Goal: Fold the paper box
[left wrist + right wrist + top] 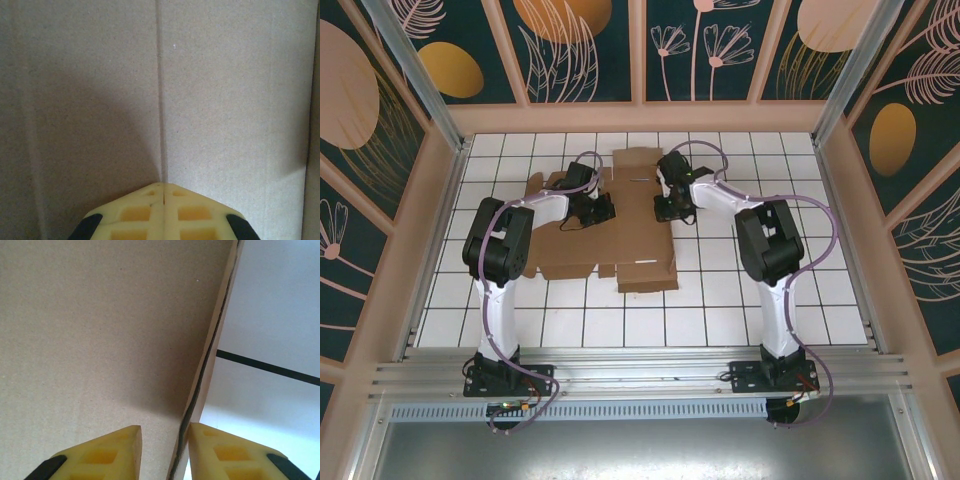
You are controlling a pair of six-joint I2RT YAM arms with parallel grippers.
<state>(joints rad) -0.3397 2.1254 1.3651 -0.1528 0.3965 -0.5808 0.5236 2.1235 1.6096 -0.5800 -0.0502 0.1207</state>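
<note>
Plain brown die-cut cardboard sheet, the paper box point(642, 245), lies flat on the white tiled table point(720, 300). Its middle strip runs near-to-far and a broad wing spreads left.

Left gripper point(595, 211): yellow fingers pressed together, tip down on bare cardboard point(225, 100) at a crease running straight ahead of it.

Right gripper point(675, 207): fingers part spread, straddling the sheet's edge point(165, 426). Cardboard face point(90, 330) lies to its left, tile point(280, 315) to its right. Surfaces plain.
</note>
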